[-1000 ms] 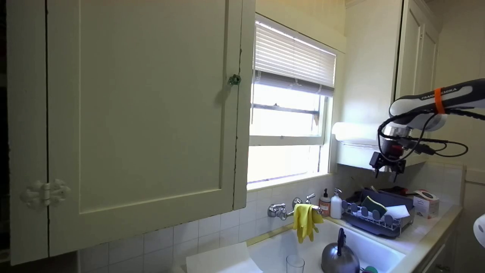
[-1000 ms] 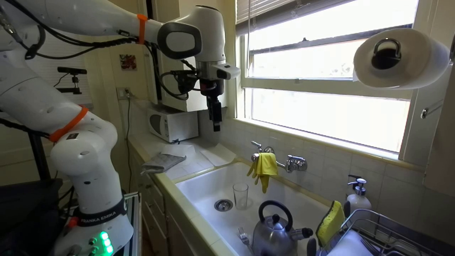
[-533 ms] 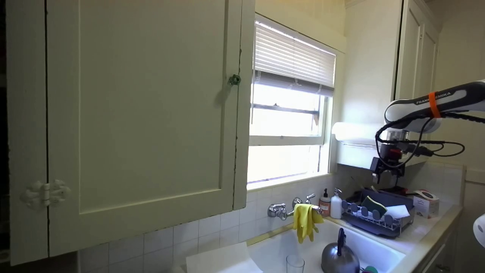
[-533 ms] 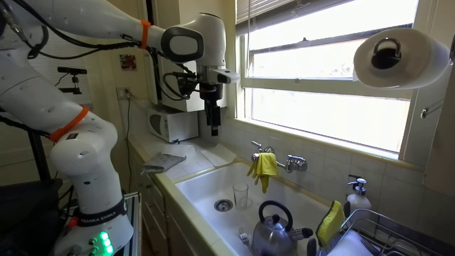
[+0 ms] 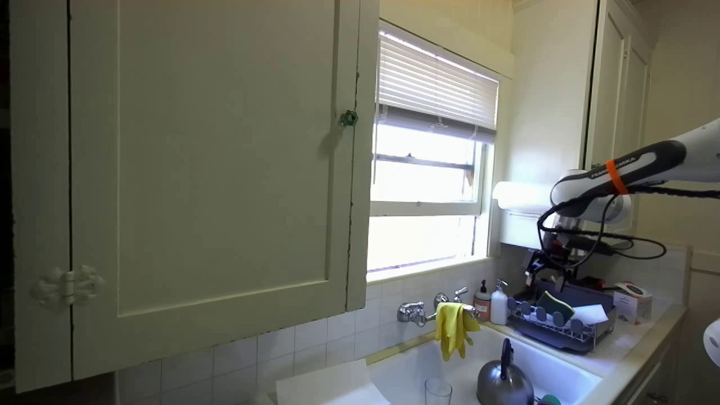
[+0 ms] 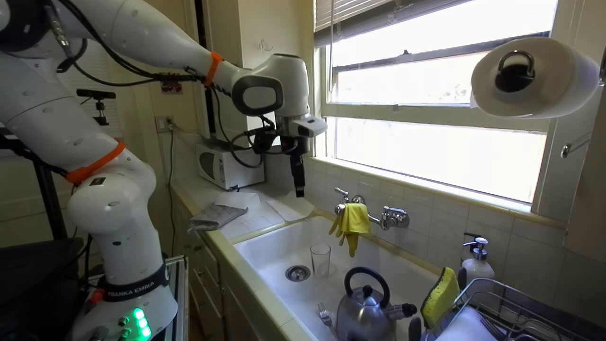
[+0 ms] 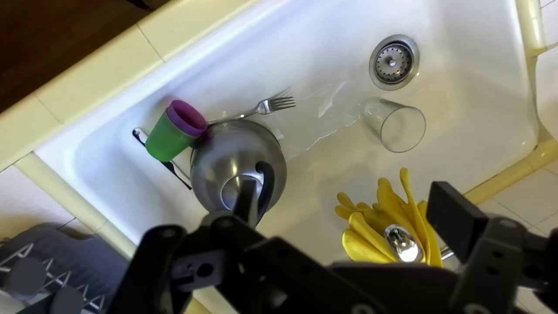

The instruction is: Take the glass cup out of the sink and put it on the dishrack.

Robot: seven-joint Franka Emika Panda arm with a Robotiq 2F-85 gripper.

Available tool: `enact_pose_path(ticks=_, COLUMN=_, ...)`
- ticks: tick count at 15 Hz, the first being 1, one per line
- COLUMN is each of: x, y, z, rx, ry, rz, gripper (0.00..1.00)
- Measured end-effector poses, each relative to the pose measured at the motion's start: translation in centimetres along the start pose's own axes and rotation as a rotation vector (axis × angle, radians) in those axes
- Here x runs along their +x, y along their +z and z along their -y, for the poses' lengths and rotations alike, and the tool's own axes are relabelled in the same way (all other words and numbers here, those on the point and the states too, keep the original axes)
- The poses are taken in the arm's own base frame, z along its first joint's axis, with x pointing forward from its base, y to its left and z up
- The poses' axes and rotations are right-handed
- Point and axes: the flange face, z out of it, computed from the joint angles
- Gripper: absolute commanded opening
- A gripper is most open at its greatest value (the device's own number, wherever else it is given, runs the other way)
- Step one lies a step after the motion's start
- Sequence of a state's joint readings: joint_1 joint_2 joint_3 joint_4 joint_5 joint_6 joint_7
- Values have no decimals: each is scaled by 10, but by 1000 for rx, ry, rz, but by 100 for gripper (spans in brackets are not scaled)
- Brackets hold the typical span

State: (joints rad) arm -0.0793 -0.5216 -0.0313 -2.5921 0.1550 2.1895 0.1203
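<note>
Wrist view: A glass cup [image 7: 394, 126] is seen standing upright in the sink [image 7: 270, 65], near the drain [image 7: 393, 62], while the hand [image 7: 348, 203], spread and with nothing held, is poised higher up, well apart from it. For a sound grasp, the hand should be swung clear of the yellow gloves [image 7: 368, 235], centred over the cup, lowered straight and tightened gently.

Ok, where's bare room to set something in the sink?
The white sink is bare between the clear glass cup and nearest end wall and, wet-looking, between the steel fork and round drain. Green and purple cups crowd the steel kettle.
</note>
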Motion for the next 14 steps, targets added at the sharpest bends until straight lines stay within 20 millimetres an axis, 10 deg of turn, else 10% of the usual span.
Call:
enact_pose_path(ticks=7, x=-16, y=149, z=77, rx=-101, ry=7, rz=147, gripper=100)
enact_pose_path(ticks=14, x=-2, y=155, z=81, rx=-83, ry=35, rz=102, gripper=100)
